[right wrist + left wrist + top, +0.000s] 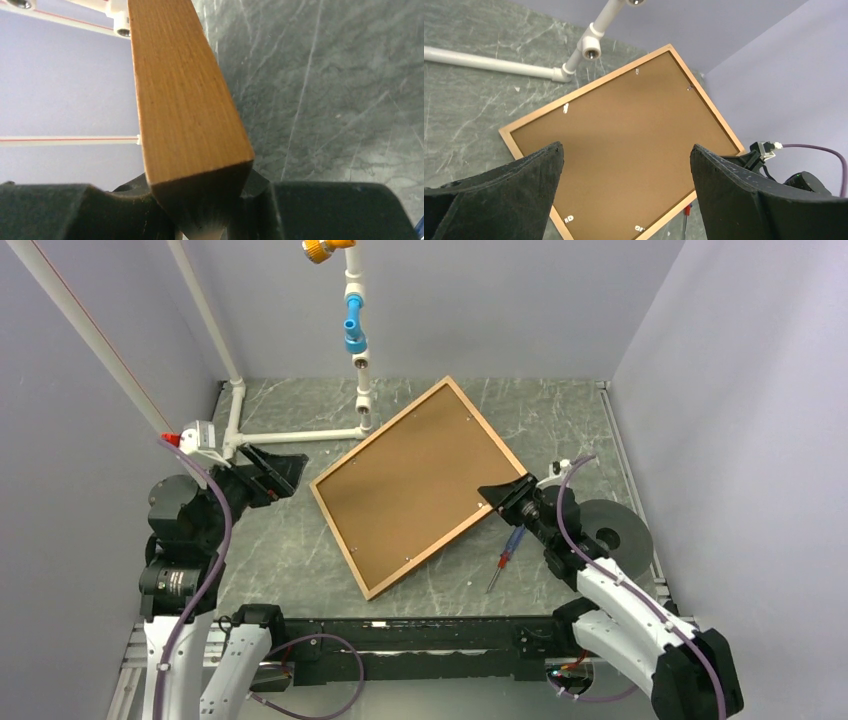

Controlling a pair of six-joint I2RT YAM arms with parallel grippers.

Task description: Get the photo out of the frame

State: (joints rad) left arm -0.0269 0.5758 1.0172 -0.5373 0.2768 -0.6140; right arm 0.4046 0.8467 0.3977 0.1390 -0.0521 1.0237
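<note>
As the right claw is holding the frame up off the grey marbled bench [300, 560], back-side up, the frame's long axis is running diagonally from the near left toward the far right, and the brown backing board [415, 485] is filling it and facing the ceiling. No part of the photo is showing in any view; I am judging that it is lying under that board, face toward the bench. The right claw [503, 493] is reaching in from the near right and clamping the wooden rim close to the frame's right-hand corner, its fingers closed on the wood. The left claw [626, 146] is hanging spread wide and holding nothing, off the frame's left-hand end and clear of it. So the right arm is the one in contact, while the board is straight ahead of the free left one. A blue-handled screwdriver [508, 552] is lying just beside the right arm, and small metal tabs [566, 107] around the board's edge are probably pinning it in.
</note>
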